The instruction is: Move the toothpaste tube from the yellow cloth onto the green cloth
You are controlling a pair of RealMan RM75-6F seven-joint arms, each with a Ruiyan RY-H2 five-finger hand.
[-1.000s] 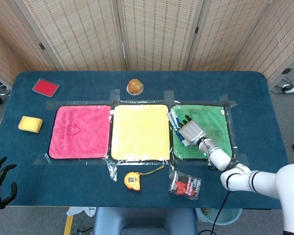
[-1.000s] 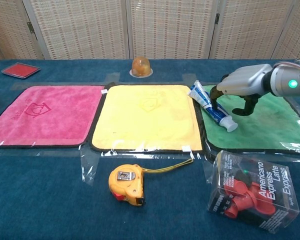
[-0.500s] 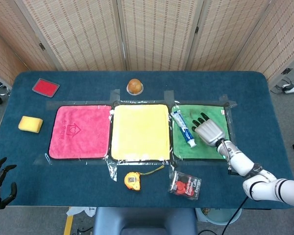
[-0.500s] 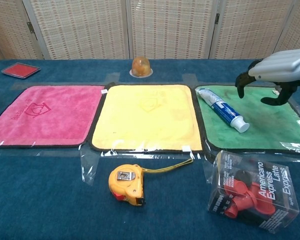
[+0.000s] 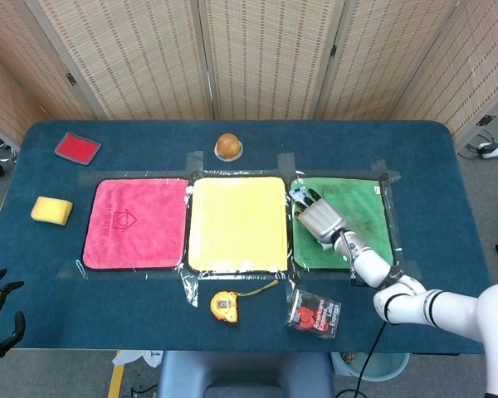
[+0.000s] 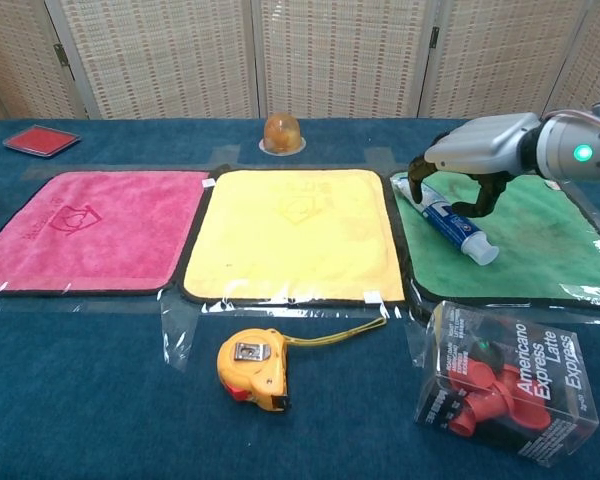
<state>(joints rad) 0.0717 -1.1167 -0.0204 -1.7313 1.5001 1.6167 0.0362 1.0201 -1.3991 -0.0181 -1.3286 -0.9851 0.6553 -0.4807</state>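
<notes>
On the green cloth (image 6: 540, 240), the right hand (image 6: 470, 155) arches with curled fingers over the toothpaste tube (image 6: 450, 225), grasp unclear.

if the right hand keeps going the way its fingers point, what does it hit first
Probably the toothpaste tube: the right hand arches over it on the green cloth, fingers pointing down around it. Whether they already touch it is unclear.

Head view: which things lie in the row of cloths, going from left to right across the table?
Yellow sponge → pink cloth → yellow cloth → green cloth, where the right hand is over the toothpaste tube.
</notes>
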